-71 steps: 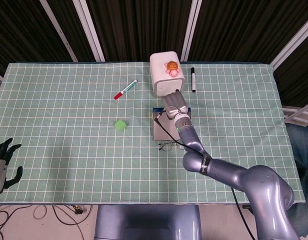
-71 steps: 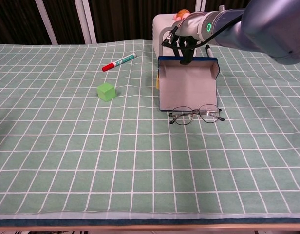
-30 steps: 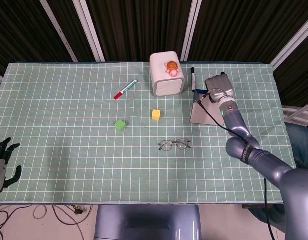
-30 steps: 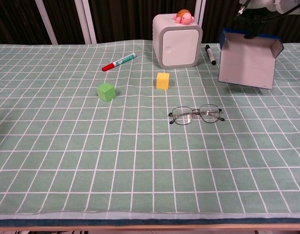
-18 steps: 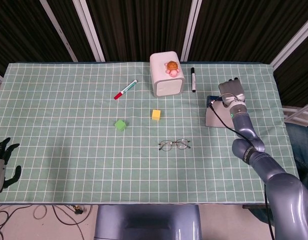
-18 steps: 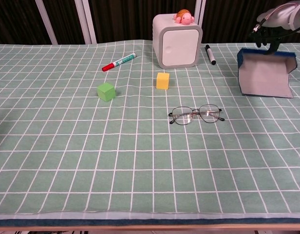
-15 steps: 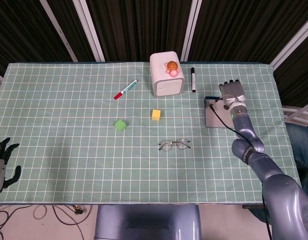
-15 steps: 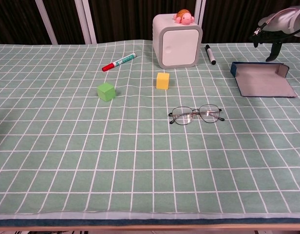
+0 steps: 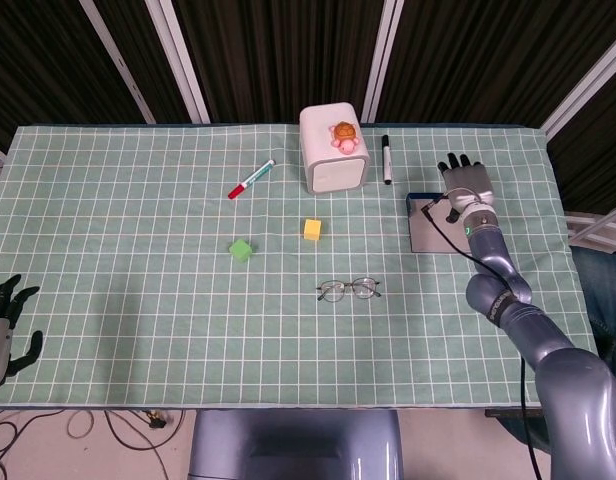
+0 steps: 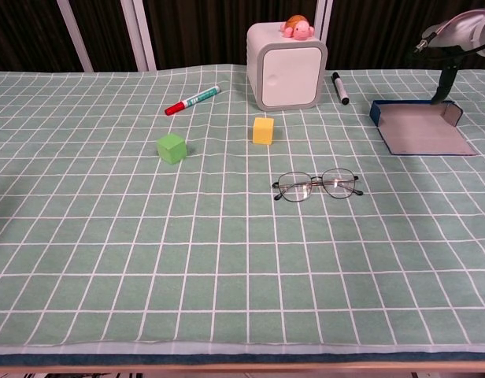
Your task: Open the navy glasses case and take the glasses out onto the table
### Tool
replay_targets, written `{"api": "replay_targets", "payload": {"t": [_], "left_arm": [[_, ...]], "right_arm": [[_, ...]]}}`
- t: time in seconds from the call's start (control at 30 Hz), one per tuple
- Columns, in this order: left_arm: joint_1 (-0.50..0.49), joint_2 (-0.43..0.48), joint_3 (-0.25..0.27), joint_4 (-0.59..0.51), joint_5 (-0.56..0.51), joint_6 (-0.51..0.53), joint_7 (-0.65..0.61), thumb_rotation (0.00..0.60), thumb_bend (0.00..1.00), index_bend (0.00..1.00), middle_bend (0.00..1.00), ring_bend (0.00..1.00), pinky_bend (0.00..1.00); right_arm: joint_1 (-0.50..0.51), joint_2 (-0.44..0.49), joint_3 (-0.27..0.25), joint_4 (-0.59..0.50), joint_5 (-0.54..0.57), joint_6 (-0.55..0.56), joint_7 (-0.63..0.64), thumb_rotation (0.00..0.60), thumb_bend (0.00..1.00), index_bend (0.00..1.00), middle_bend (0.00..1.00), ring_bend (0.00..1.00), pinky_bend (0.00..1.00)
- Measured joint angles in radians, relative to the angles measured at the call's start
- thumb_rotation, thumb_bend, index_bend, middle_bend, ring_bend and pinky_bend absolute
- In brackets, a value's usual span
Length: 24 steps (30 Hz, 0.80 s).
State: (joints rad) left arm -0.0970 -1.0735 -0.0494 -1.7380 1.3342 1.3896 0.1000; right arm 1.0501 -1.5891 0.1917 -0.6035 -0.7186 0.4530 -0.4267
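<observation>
The right hand [image 9: 466,181] hovers at the far edge of the navy glasses case [image 9: 434,224], fingers spread and holding nothing. In the chest view a dark fingertip hangs just by the case's raised far corner; whether it touches I cannot tell. The case lies flat and open on the worktop [image 9: 138,260], grey lining up, well to the right of the glasses [image 9: 349,289]. These rest upright on the cloth near the middle, apart from everything else.

Both parts of the task look done, so what remains is a clean withdrawal. The hand should lift straight up first, so no finger catches the case's rim and drags it, then draw back along its own side, well clear of the black marker [image 9: 386,159].

The left hand [image 9: 8,325] hovers over the near left part of the worktop, fingers loosely apart and empty; it need not move.
</observation>
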Motion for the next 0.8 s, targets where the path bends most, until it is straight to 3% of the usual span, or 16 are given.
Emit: {"api": "replay_targets", "payload": {"t": [0.23, 0.47, 0.67, 0.8], "left_arm": [[0.003, -0.001, 0.005, 0.000, 0.028, 0.016, -0.003, 0.600, 0.46, 0.15, 0.00, 0.00, 0.02], [0.006, -0.005, 0.012, 0.006, 0.061, 0.033, 0.005, 0.600, 0.46, 0.15, 0.00, 0.00, 0.02], [0.009, -0.010, 0.019, 0.015, 0.091, 0.049, 0.014, 0.600, 0.46, 0.15, 0.00, 0.00, 0.02], [0.011, -0.014, 0.024, 0.020, 0.110, 0.059, 0.020, 0.600, 0.46, 0.15, 0.00, 0.00, 0.02]], "right_arm": [[-0.096, 0.178, 0.041, -0.368, -0.031, 0.191, 0.073, 0.600, 0.18, 0.15, 0.04, 0.07, 0.23], [-0.296, 0.424, 0.046, -0.804, -0.168, 0.450, 0.192, 0.600, 0.18, 0.15, 0.05, 0.07, 0.23], [-0.492, 0.532, -0.014, -0.993, -0.388, 0.694, 0.285, 0.600, 0.18, 0.15, 0.07, 0.07, 0.23], [-0.604, 0.542, -0.080, -1.044, -0.514, 0.823, 0.325, 0.600, 0.18, 0.15, 0.07, 0.07, 0.23]]}}
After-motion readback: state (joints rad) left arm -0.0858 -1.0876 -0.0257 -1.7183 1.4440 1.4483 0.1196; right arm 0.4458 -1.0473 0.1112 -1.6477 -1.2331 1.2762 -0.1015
